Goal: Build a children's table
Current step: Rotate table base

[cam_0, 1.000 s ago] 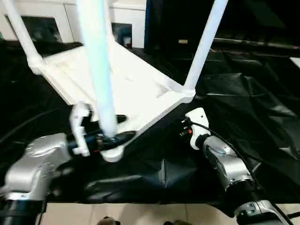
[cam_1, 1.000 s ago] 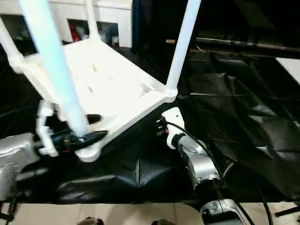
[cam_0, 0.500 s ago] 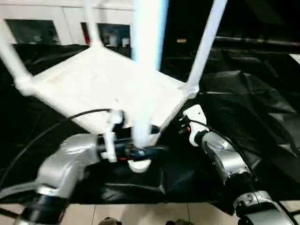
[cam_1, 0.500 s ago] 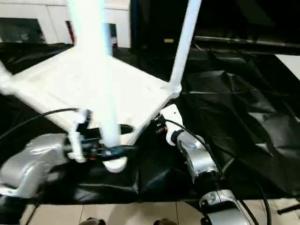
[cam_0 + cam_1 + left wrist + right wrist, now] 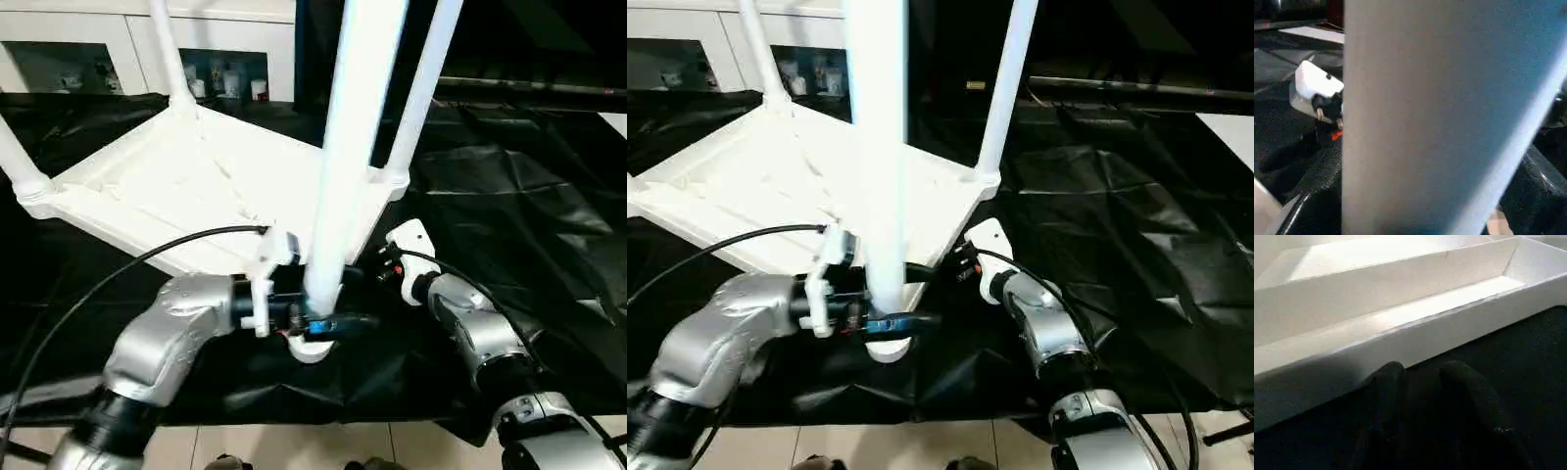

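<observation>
A crumpled black sheet point(image 5: 509, 186) covers the bench, with a white cabinet point(image 5: 88, 44) with glass-fronted shelves along the back and pale floor tiles point(image 5: 294, 446) at the near edge. On the sheet lies the children's table, upside down: its white top point(image 5: 186, 186) shows the ribbed, moulded underside, tilted so the near corner sits lowest. Four white legs rise from the corner sockets: the near leg point(image 5: 343, 147) stands tall in the foreground, the right-hand leg point(image 5: 423, 88) rises from the corner by the right arm, a far leg point(image 5: 168, 54) stands at the back corner, and a left leg point(image 5: 18, 157) shows at the picture's edge. The left gripper point(image 5: 328, 299) reaches in at the base of the near leg, its jaws closed around that leg just above the round corner socket point(image 5: 312, 348); in the left wrist view the leg point(image 5: 1440, 117) looms right against the camera. The right gripper point(image 5: 1422, 382) sits just beside the table top's right edge point(image 5: 1400, 328), low against the black sheet; its two black fingers point(image 5: 1386, 387) stand a little apart with nothing between them, their tips close under the white rim. A black cable point(image 5: 127, 269) arcs over the silver left forearm point(image 5: 171, 328).
</observation>
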Robot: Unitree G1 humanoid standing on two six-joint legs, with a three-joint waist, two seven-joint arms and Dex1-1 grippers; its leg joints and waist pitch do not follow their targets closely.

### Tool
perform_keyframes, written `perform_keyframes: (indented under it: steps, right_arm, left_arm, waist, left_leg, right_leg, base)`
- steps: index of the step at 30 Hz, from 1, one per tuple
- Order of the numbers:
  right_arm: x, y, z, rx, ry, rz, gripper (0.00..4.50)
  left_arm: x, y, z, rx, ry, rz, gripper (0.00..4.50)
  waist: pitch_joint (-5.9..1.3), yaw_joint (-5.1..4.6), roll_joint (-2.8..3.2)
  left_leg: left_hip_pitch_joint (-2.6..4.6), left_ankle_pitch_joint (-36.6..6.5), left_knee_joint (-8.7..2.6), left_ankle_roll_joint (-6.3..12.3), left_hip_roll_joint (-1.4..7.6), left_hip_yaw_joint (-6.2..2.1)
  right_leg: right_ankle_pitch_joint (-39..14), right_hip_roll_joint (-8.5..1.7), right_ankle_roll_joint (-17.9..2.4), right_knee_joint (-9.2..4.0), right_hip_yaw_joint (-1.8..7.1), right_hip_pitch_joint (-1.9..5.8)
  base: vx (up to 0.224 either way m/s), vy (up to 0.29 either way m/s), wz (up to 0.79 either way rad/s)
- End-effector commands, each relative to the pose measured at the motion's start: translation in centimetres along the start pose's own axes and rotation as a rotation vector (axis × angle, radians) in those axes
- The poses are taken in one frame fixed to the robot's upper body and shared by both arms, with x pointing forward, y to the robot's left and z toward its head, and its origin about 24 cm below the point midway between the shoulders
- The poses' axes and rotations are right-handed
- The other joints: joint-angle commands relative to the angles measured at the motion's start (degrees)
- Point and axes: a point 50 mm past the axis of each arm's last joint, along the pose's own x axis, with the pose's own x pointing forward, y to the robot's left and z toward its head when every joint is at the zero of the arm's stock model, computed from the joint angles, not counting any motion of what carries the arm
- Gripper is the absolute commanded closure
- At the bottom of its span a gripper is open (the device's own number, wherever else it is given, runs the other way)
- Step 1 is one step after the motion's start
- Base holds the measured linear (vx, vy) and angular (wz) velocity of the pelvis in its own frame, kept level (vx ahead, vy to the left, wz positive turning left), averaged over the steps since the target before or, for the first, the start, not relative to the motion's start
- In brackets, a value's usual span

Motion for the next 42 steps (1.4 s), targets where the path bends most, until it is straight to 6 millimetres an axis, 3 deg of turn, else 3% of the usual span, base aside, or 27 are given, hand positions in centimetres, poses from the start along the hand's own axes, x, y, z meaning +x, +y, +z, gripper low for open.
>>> perform_keyframes:
  steps: [1,6,7,10,26,30,31,32,38,42]
  right_arm:
    - [1.2,1.9,1.3,-0.032,-0.048,0.099,2.96]
    - [2.2,3.5,2.1,-0.039,-0.068,0.17,2.96]
    - [2.2,3.5,2.1,-0.039,-0.068,0.17,2.96]
    - [2.5,4.0,2.4,-0.047,-0.074,0.19,2.96]
    - [2.8,3.6,2.5,-0.035,-0.091,0.161,2.96]
    - [2.6,3.2,2.5,-0.036,-0.102,0.156,2.96]
    - [2.4,2.8,2.7,-0.036,-0.111,0.145,2.96]
    - [2.4,2.8,2.7,-0.035,-0.111,0.144,2.96]
    - [0.9,0.2,3.0,-0.058,-0.122,0.114,2.96]
    - [-1.1,-1.1,2.9,-0.114,-0.109,0.2,2.96]
  left_arm:
    - [1.6,-0.1,0.1,0.042,0.012,-0.025,0.64]
    - [3.2,0.9,0.4,0.106,0.011,0.021,0.64]
    - [3.2,0.9,0.4,0.106,0.011,0.021,0.64]
    - [3.8,1.2,0.6,0.12,-0.002,0.035,0.64]
    - [6.3,2.2,0.3,0.153,0.003,0.101,0.64]
    - [7.0,2.3,0.3,0.176,-0.005,0.116,0.64]
    - [6.8,2.6,0.5,0.198,-0.011,0.137,0.64]
    - [6.7,2.7,0.5,0.2,-0.011,0.139,0.64]
    - [3.6,3.5,0.7,0.185,0.003,0.114,0.26]
    - [1.0,3.4,0.2,0.168,0.056,0.038,0.13]
  waist:
    - [-4.29,0.44,-0.11]
    - [-4.38,0.06,-0.3]
    - [-4.38,-0.03,-0.63]
    - [-4.38,0.04,-0.48]
    - [-4.43,1.05,-0.41]
    - [-4.59,1.36,-0.44]
    - [-4.68,1.47,0.12]
    - [-4.65,1.37,-0.2]
    - [-4.68,1.64,-0.12]
    - [-4.71,1.47,-0.29]
  left_leg:
    - [0.46,-10.03,-3.23,1.16,1.48,-0.73]
    - [0.3,-10.81,-3.24,1.04,1.55,-0.91]
    - [0.23,-10.71,-3.19,1.16,1.53,-0.85]
    - [0.37,-10.33,-3.09,1.54,1.64,-0.8]
    - [0.69,-12.09,-3.1,1.39,1.75,-0.75]
    - [0.56,-11.03,-3.05,1.81,1.78,-0.75]
    - [0.58,-11.04,-3.03,1.74,1.8,-0.84]
    - [0.55,-11.42,-3.07,1.84,1.79,-0.78]
    - [0.6,-12.0,-3.11,1.33,1.77,-0.91]
    - [0.45,-10.91,-3.03,2.28,1.76,-0.84]
  right_leg:
    - [-10.07,-3.44,-11.45,-3.95,2.86,3.16]
    - [-11.24,-3.62,-11.28,-3.98,2.76,3.26]
    - [-11.18,-3.59,-11.28,-4.04,2.76,3.23]
    - [-10.58,-3.67,-12.01,-3.97,2.79,3.06]
    - [-11.63,-3.81,-12.19,-4.19,2.81,2.86]
    - [-8.99,-3.77,-12.79,-3.95,2.76,3.01]
    - [-8.75,-3.85,-12.91,-3.83,2.76,3.06]
    - [-8.85,-3.76,-12.78,-4.02,2.73,3.03]
    - [-9.56,-3.88,-13.01,-3.85,2.63,3.17]
    - [-7.77,-3.75,-13.35,-3.67,2.63,3.32]
  base:
    - [0.0,0.0,0.0]
    - [0.0,0.0,0.0]
    - [0.0,0.0,0.0]
    - [0.0,0.0,0.0]
    - [0.0,0.0,0.0]
    - [0.0,0.0,0.0]
    - [0.0,0.0,0.0]
    - [0.0,0.0,0.0]
    - [0.0,0.0,0.0]
    - [0.0,0.0,0.0]
